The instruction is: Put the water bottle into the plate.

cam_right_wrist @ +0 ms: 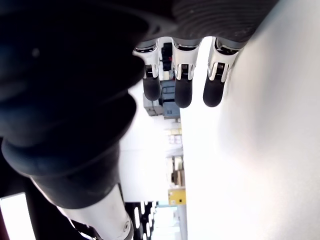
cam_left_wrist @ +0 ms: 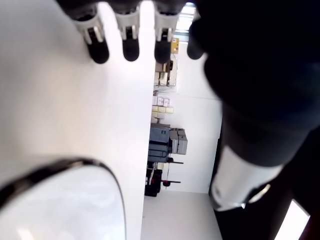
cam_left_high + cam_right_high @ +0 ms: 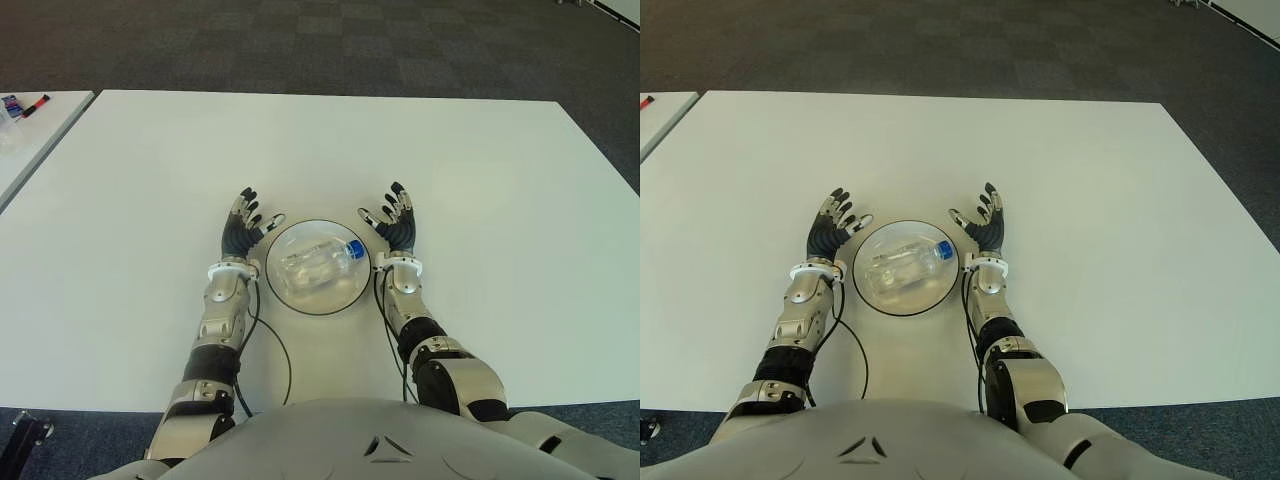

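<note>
A clear water bottle point(image 3: 318, 266) with a blue cap lies on its side inside the round white plate point(image 3: 296, 298), cap toward the right. My left hand point(image 3: 243, 222) shows just left of the plate, fingers spread and holding nothing. On the plate's right side my right hand point(image 3: 394, 221) shows the same way, open and apart from the bottle. The plate's dark rim point(image 2: 60, 167) appears in the left wrist view below the straight fingers point(image 2: 130, 47). In the right wrist view only extended fingers point(image 1: 182, 92) over the white table show.
The white table point(image 3: 480, 200) stretches wide around the plate. A second table edge point(image 3: 30, 120) with small items, including a red marker, sits at the far left. Dark carpet lies beyond the far edge. Black cables trail from both wrists toward my body.
</note>
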You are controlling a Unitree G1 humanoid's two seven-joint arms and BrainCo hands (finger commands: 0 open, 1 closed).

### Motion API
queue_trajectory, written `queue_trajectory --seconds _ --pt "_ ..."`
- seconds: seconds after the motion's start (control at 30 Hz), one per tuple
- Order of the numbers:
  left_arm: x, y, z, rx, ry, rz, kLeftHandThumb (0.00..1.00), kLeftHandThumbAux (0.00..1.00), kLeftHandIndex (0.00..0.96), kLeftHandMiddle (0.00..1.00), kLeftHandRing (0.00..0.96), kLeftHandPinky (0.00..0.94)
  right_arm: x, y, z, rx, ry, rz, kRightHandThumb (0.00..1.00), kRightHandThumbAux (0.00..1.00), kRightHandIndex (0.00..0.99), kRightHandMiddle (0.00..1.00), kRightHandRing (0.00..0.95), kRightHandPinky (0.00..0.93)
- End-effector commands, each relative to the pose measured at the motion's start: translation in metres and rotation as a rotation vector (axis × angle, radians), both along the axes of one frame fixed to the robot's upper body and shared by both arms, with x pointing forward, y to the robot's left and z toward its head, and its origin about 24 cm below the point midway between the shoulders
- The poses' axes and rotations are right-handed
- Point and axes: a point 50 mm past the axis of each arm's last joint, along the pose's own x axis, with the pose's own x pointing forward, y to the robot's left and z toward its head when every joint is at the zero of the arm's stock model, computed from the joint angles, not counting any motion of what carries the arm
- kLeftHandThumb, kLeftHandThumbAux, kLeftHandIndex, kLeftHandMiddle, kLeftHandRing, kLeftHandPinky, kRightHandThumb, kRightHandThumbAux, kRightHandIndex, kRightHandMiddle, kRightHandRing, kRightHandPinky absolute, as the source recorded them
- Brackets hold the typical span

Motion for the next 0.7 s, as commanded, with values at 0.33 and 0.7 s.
queue_trajectory --seconds 0.33,0.7 --pt "0.004 -0.011 -0.007 -0.171 0.048 0.027 0.0 0.886 0.07 0.092 0.093 0.142 -0.01 -0.002 -0.012 0.042 0.068 -0.036 0.0 0.914 0.113 0.095 0.09 0.134" --pt "0.004 -0.018 -0.005 -0.341 0.057 0.049 0.0 0.874 0.108 0.118 0.124 0.178 -0.009 -0.002 -0.01 0.102 0.066 -0.053 0.0 0.894 0.102 0.084 0.082 0.128"
